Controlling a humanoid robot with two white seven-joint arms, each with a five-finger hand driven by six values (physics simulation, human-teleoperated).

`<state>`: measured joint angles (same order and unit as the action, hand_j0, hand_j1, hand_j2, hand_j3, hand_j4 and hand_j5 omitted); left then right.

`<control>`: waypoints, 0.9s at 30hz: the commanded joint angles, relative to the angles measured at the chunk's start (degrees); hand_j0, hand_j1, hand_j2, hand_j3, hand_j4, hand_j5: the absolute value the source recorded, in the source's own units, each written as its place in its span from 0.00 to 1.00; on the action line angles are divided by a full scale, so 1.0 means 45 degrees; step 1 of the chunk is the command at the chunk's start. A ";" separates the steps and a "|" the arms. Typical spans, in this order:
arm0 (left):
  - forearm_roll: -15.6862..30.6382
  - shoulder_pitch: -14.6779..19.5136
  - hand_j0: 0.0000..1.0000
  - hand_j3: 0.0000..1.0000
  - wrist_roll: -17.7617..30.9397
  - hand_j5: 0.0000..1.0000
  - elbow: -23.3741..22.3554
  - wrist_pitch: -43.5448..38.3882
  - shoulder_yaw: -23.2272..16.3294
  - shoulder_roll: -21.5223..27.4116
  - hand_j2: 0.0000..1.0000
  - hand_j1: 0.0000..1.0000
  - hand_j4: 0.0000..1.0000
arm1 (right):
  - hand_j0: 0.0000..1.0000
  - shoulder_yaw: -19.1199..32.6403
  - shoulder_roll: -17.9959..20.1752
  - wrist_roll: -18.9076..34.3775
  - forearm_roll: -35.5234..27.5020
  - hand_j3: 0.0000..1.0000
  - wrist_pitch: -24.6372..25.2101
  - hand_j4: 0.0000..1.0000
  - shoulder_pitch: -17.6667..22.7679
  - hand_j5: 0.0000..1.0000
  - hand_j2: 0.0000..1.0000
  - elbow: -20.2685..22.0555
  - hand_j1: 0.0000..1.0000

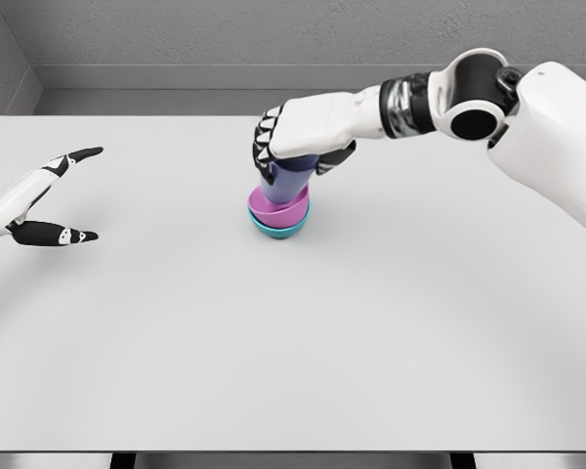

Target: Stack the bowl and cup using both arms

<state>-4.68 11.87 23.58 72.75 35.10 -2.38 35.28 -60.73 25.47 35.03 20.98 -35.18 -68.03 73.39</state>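
Observation:
A teal bowl [281, 228] rests on the white table [371, 332] just left of centre, with a magenta bowl [276, 204] nested inside it. A blue-purple cup [291, 177] stands in the magenta bowl, tilted slightly. My right hand [295, 139] reaches in from the upper right and its fingers are curled around the cup's upper part, hiding the rim. My left hand [59, 195] hovers at the far left of the table, fingers spread, holding nothing, well apart from the stack.
A grey wall runs along the back edge of the table. The right forearm and elbow [469, 98] span the upper right above the tabletop.

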 commanded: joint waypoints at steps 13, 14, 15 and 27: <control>0.0102 0.0000 1.00 1.00 -0.0005 1.00 0.0025 -0.0021 0.0002 -0.0007 1.00 1.00 1.00 | 0.54 -0.0215 -0.0112 -0.0006 -0.0033 0.54 0.0041 0.54 0.0020 0.54 0.54 -0.0020 0.54; 0.0102 0.0000 1.00 1.00 -0.0005 1.00 0.0025 -0.0021 0.0002 0.0012 1.00 1.00 1.00 | 0.54 -0.0215 -0.0112 -0.0006 -0.0033 0.54 0.0041 0.54 0.0039 0.54 0.54 -0.0039 0.54; 0.0102 0.0000 1.00 1.00 -0.0005 1.00 0.0025 -0.0021 0.0002 0.0012 1.00 1.00 1.00 | 0.54 -0.0215 -0.0112 -0.0006 -0.0033 0.54 0.0041 0.54 0.0039 0.54 0.54 -0.0040 0.54; 0.0102 0.0000 1.00 1.00 -0.0005 1.00 0.0025 -0.0021 0.0002 -0.0007 1.00 1.00 1.00 | 0.59 -0.0235 -0.0132 -0.0006 0.0181 0.59 0.0041 0.59 0.0098 0.59 0.59 -0.0196 0.59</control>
<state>-4.67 11.87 23.58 72.84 35.10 -2.38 35.22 -61.82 24.93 35.02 21.60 -35.17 -67.59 72.53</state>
